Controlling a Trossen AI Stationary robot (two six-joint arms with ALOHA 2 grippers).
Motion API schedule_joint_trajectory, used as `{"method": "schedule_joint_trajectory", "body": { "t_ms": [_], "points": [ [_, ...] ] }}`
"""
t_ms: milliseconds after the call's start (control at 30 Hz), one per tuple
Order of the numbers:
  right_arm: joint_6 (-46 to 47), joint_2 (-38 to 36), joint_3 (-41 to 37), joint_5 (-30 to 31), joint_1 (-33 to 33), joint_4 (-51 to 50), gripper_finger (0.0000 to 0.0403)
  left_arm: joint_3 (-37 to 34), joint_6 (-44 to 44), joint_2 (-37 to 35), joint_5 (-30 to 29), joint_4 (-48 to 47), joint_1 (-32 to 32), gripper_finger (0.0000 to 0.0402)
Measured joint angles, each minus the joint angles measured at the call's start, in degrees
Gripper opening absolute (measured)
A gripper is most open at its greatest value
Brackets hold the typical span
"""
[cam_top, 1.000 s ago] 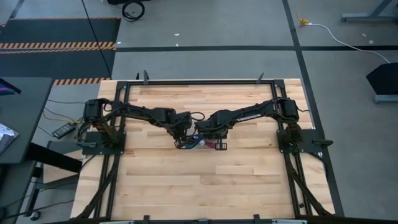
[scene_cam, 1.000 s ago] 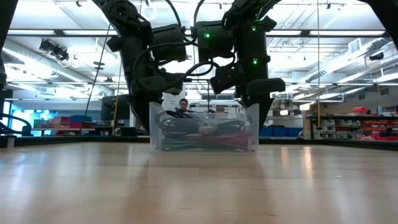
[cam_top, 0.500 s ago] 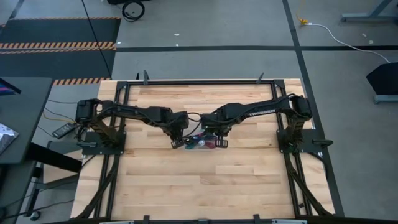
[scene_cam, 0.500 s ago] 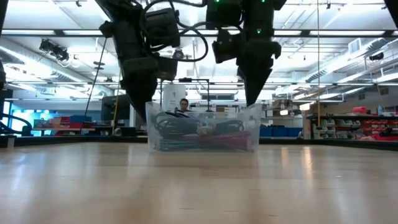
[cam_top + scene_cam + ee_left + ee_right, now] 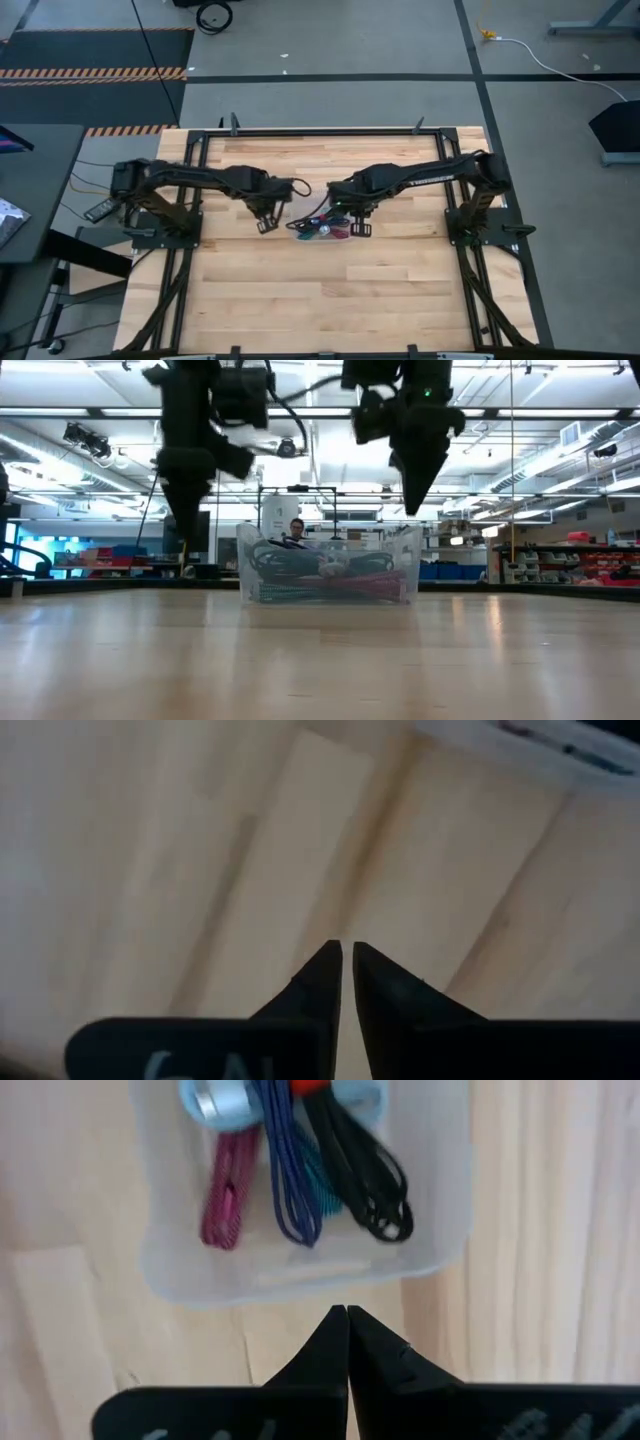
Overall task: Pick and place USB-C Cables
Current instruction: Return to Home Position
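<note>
Your left gripper (image 5: 186,525) has swung left, away from the plastic bin (image 5: 328,568) it flanked half a second ago. Its fingers are pressed together on nothing. Your right gripper (image 5: 412,500) has risen above the bin's right edge, its fingers likewise clenched and empty. The cables (image 5: 300,1180) lie in the bin, at the middle of the table (image 5: 330,300). Markings on the gripper bodies are too blurred to read.

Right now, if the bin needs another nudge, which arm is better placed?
Right, probably. The right hand hangs just by the clear bin, which shows close in its wrist view; the left hand is farther off, over bare table.
</note>
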Motion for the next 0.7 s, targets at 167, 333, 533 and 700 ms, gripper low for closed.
{"method": "schedule_joint_trajectory", "body": {
  "t_ms": [167, 333, 533, 700],
  "points": [
    [-0.36, -5.85, -0.07, 0.03, 0.81, 2.73, 0.0003, 1.62, 0.17, -8.26, -6.34, 3.04, -4.80, 0.0036],
    [0.55, -13.59, -0.07, 0.27, 1.62, 6.21, 0.0003, 1.09, 2.50, -18.86, -11.34, 13.80, -11.29, 0.0032],
    [1.92, -20.26, -0.07, 0.72, 3.66, 7.44, 0.0003, 1.09, 7.04, -27.13, -15.71, 24.20, -20.54, 0.0015],
    [2.86, -23.84, -0.07, 1.07, 5.49, 7.36, 0.0003, 1.09, 7.31, -29.72, -21.51, 25.22, -26.91, 0.0009]
  ]
}}
